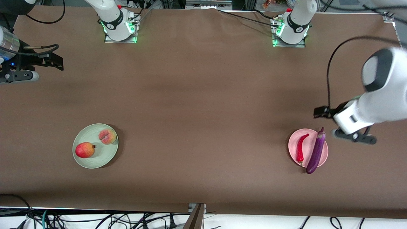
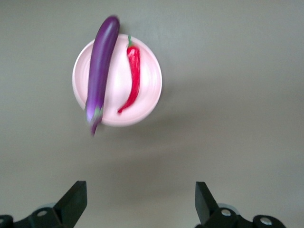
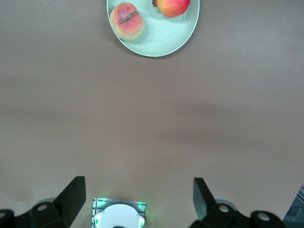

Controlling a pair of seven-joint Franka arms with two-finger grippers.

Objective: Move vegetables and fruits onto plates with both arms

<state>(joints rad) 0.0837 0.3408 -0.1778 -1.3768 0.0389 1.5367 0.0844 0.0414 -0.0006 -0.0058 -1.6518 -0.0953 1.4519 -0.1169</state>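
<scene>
Eggplant [image 1: 316, 151] and red chili pepper [image 1: 301, 148] lie side by side on the pink plate [image 1: 293, 144], toward the left arm's end of the bench [image 1: 203, 105]. The long purple eggplant is too long for the plate, so both of its ends stick out past the rim. The chili is thin and curved and has a small green stem.

At the right arm's end of the bench sits the mint green plate [image 1: 83, 135]. A round red fruit [image 1: 85, 149] with a dark little tip rests on it. The peach [image 1: 107, 136] is on the same plate, just beside the red fruit and a bit farther from the front camera.

The left gripper [image 2: 140, 202] is up in the air over the bare bench next to the pink plate. Its two fingers are spread wide apart, and nothing is in them.

The right gripper [image 3: 137, 202] hangs over the bench near its own arm's base, well apart from the green plate. Its fingers are spread wide too, with nothing between them.

Both arm bases stand along the edge of the bench farthest from the front camera, with small green lights glowing at them.
</scene>
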